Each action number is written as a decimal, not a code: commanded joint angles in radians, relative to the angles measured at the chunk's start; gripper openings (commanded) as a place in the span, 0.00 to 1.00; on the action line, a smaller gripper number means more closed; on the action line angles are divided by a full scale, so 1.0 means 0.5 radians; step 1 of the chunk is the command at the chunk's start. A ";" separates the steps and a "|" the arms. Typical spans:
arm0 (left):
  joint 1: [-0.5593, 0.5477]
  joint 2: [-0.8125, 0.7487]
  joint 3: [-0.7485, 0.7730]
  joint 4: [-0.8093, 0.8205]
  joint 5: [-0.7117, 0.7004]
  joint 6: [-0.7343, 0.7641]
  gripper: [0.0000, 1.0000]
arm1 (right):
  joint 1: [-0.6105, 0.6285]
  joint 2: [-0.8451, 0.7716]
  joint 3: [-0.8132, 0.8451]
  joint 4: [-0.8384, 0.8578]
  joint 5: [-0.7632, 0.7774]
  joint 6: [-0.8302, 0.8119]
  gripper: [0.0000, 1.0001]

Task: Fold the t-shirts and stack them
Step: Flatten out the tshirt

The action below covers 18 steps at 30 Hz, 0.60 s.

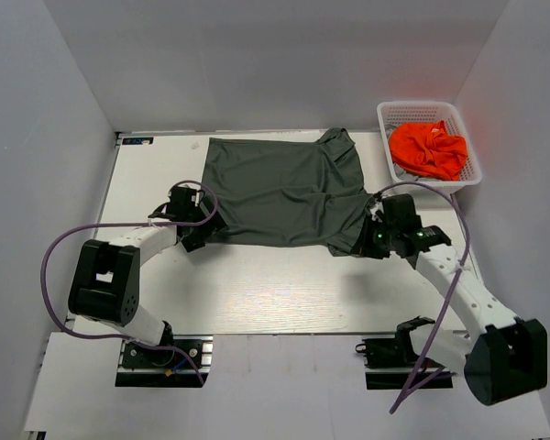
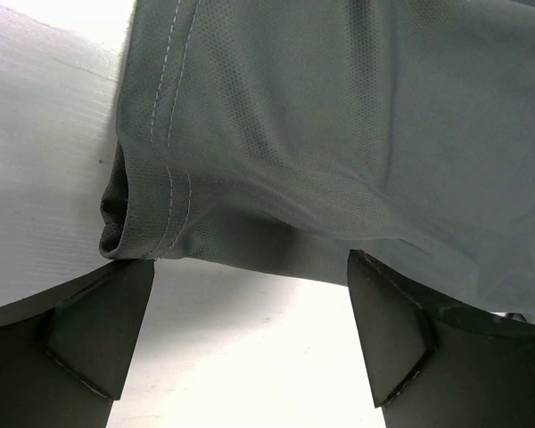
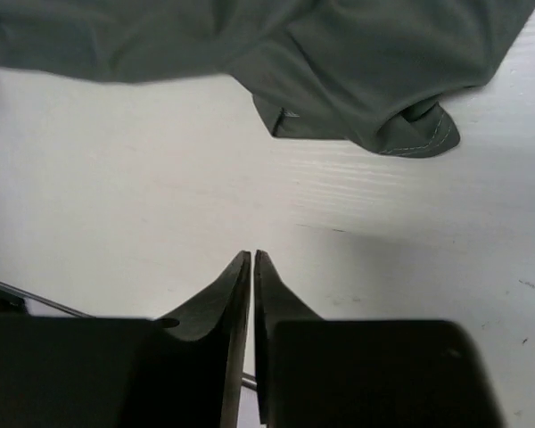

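There are two t-shirts. The dark olive-grey, thin-fabric t-shirt [image 1: 280,188] lies spread mostly flat across the far half of the white counter [image 1: 275,293], with its sleeves toward the right side. The bright orange t-shirt [image 1: 428,148] sits crumpled inside the single white plastic lattice basket [image 1: 420,108] at the counter's far right corner.

There are two arms, each with one claw. The left claw [image 2: 250,330] is spread wide at the grey shirt's near-left corner. Its two dark fingers [image 2: 98,339] stand either side of the stitched hem and just beside the fabric, and nothing is pinched between them. The right claw [image 3: 251,260] is pressed together and empty. It is over bare counter near the grey shirt's near-right sleeve, and in the right wrist view it is apart from the cloth.
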 commanded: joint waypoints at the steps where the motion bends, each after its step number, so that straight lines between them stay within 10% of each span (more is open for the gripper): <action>1: -0.006 0.037 0.034 -0.046 -0.049 0.029 0.99 | 0.088 0.138 -0.041 0.161 0.035 -0.055 0.13; 7: -0.006 0.037 0.016 -0.046 -0.049 0.029 0.99 | 0.244 0.537 0.029 0.436 0.132 -0.064 0.36; 18: -0.006 0.037 0.016 -0.064 -0.095 0.048 0.99 | 0.379 1.071 0.253 0.602 0.565 0.086 0.43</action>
